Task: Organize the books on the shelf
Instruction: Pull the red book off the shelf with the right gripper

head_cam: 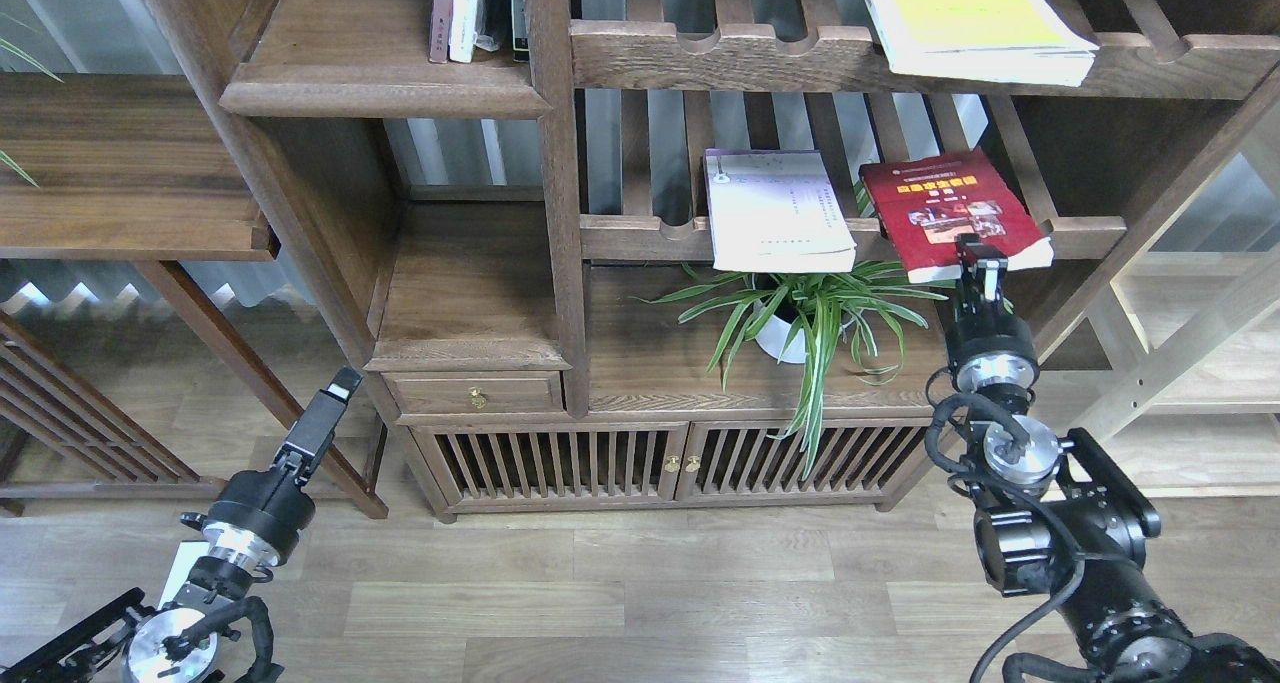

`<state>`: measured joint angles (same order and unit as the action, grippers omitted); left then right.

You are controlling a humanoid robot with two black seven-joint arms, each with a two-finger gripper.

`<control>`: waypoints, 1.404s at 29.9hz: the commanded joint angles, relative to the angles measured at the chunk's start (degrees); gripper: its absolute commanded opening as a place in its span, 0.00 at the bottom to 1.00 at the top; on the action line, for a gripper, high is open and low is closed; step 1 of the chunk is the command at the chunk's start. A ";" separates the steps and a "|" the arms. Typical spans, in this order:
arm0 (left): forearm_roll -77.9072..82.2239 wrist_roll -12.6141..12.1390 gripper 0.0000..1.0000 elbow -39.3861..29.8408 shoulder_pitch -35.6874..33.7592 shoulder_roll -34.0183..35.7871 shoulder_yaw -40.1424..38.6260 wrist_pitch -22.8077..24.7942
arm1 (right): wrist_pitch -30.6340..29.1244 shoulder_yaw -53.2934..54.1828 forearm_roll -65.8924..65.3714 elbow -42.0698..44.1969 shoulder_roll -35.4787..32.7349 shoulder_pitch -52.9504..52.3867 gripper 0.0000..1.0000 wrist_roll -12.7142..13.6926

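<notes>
Three large books lie flat on slatted racks. The yellow-green book [975,18] is on the top rack. The white-lavender book [775,208] and the dark red book [945,208] lie side by side on the middle rack, overhanging its front rail. My right gripper [978,255] is raised to the red book's front edge and overlaps it; I cannot tell whether it grips. My left gripper [342,388] is low at the left, far from the books, its fingers not told apart. The solid dark-brown shelf [385,98] is at the upper left.
Thin upright maroon and white-spined books [455,13] stand at the shelf's right end. A potted spider plant [800,318] sits just below the middle rack, beside my right arm. A similar solid board [470,348] lies above a small drawer. Pale shelving [1200,343] stands at the right.
</notes>
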<state>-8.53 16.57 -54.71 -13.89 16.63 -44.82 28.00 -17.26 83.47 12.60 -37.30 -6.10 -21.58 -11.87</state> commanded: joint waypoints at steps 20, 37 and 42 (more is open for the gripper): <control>-2.54 -0.40 0.99 2.94 -2.19 -0.72 1.32 0.00 | -10.74 6.18 2.69 -5.24 -2.69 11.38 0.06 0.00; -2.45 -0.58 0.99 5.22 -3.07 -1.78 3.87 0.00 | -10.74 6.27 5.59 -9.55 -6.64 17.62 0.04 0.18; -2.54 -0.75 0.99 5.23 -3.16 -2.13 4.04 0.00 | -10.74 6.18 5.95 -9.90 -6.82 18.41 0.04 0.00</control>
<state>-11.06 16.10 -49.38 -16.92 14.82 -40.91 28.00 -28.01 89.75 18.38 -46.84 -12.89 -3.70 -11.76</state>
